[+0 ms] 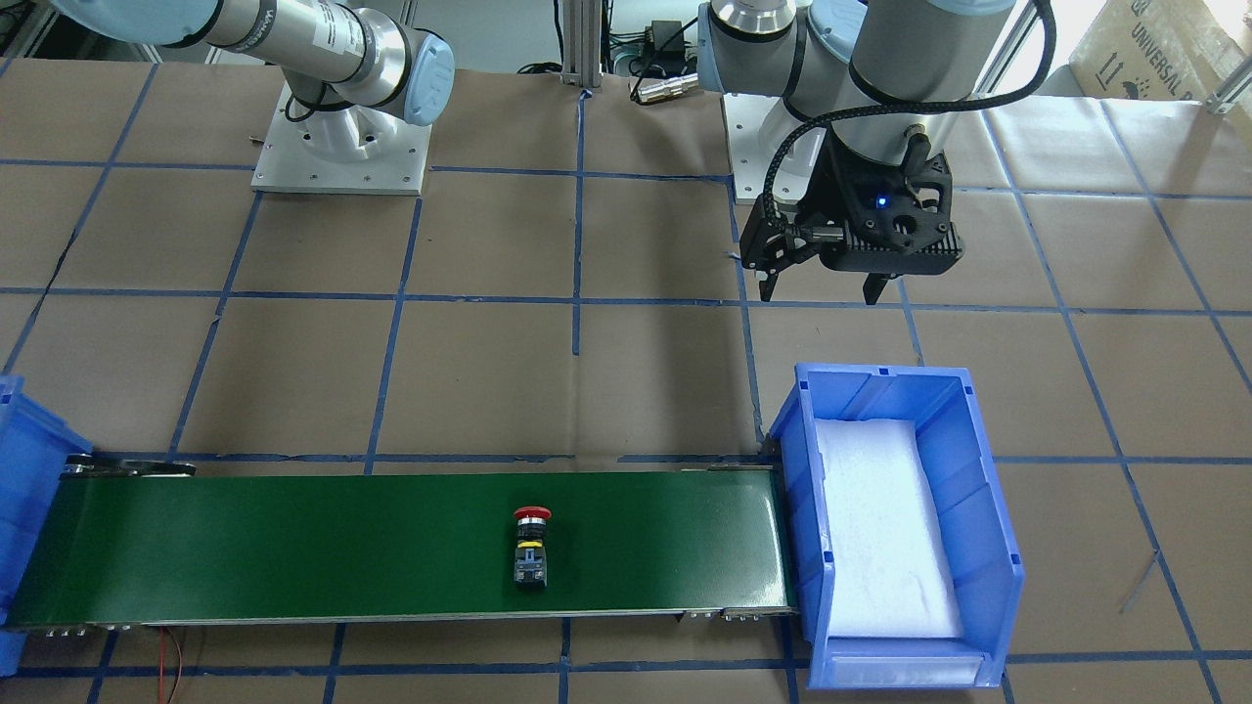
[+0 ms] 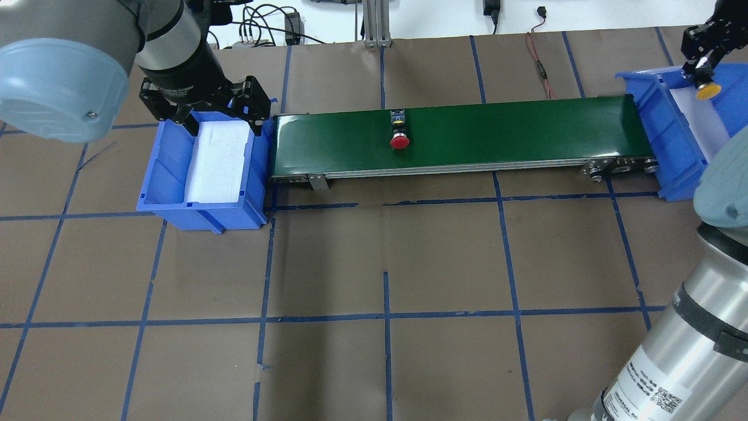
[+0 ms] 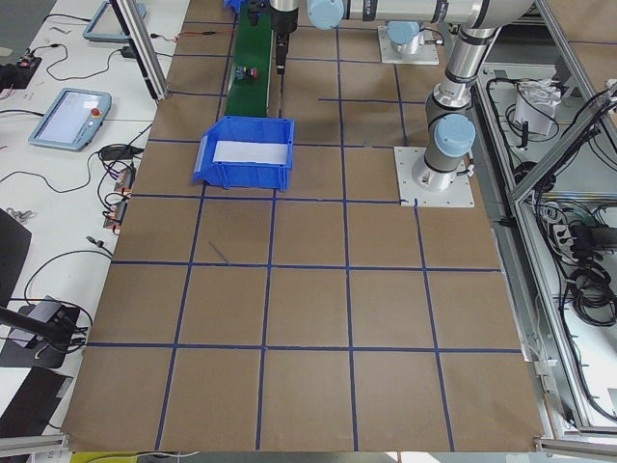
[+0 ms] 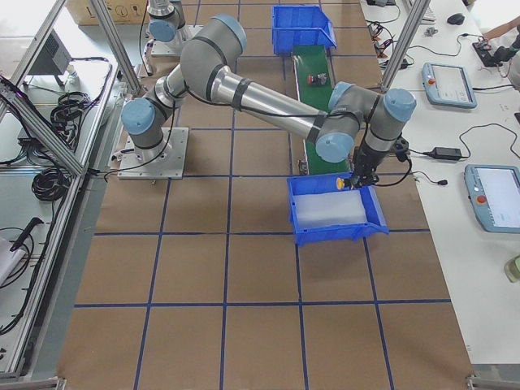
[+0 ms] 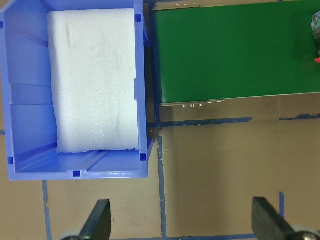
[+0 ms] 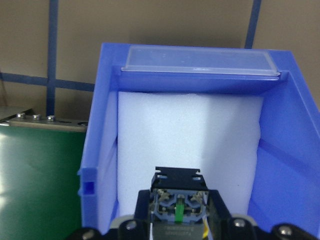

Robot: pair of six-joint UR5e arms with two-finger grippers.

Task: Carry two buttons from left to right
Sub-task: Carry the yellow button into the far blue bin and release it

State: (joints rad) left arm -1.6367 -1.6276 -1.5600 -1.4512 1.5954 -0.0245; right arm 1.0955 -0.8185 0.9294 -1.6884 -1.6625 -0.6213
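Yellow plastic caps the yellow button [image 2: 708, 90] nearest the right wrist camera. The right gripper [image 2: 703, 73] is clenched on its black body, cap pointing sideways towards the robot, just above the right bin [image 6: 295, 130]. We judge it light, rigid and hard-shelled. The flat sides of the squarish body give the pads a sure seat, whereas the smooth domed cap would likely slip. White foam [image 6: 190, 125] lines the bin floor below, so a short release should land softly.

Farther along, the green belt [image 2: 497, 131] carries the red button [image 2: 400, 140] about midway. It lies on its side with the cap towards the robot and touches nothing else. We expect it to handle the same way: take it across the body behind the cap, since a button lying like this may roll if nudged.

Farthest off, the left bin [image 5: 25, 100] holds only foam. The left gripper [image 5: 181, 216] hangs beside it, fingers spread wide and holding nothing.
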